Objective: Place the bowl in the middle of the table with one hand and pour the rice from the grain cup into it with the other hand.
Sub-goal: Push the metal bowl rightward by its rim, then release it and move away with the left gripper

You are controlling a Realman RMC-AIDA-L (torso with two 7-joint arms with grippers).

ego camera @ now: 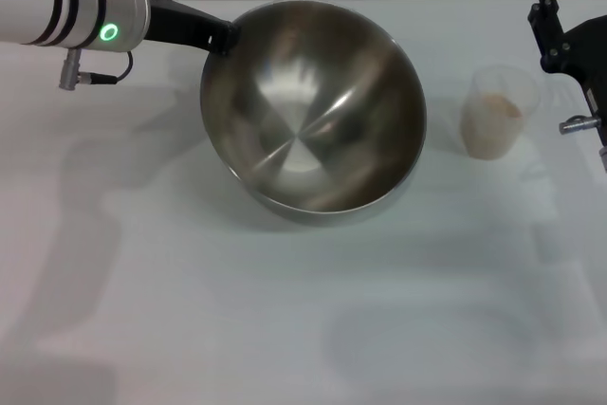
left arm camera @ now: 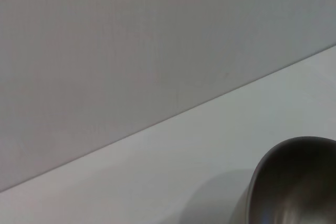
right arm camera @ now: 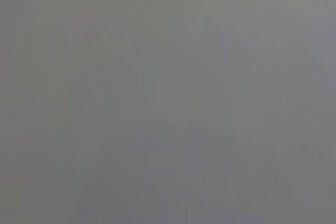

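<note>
The steel bowl [ego camera: 313,106] is tilted, its shiny inside facing me, over the back middle of the white table [ego camera: 285,329]. My left gripper [ego camera: 220,37] is shut on the bowl's far-left rim. In the left wrist view a part of the bowl [left arm camera: 296,182] shows in one corner. The clear grain cup [ego camera: 495,111] stands upright to the right of the bowl, with pale rice [ego camera: 491,128] inside. My right gripper [ego camera: 561,40] hangs just right of the cup, apart from it. The right wrist view shows only plain grey.
A grey wall [left arm camera: 131,40] runs behind the table's far edge. The bowl's shadow lies on the tabletop under and in front of it. The cup stands close to the bowl's right side.
</note>
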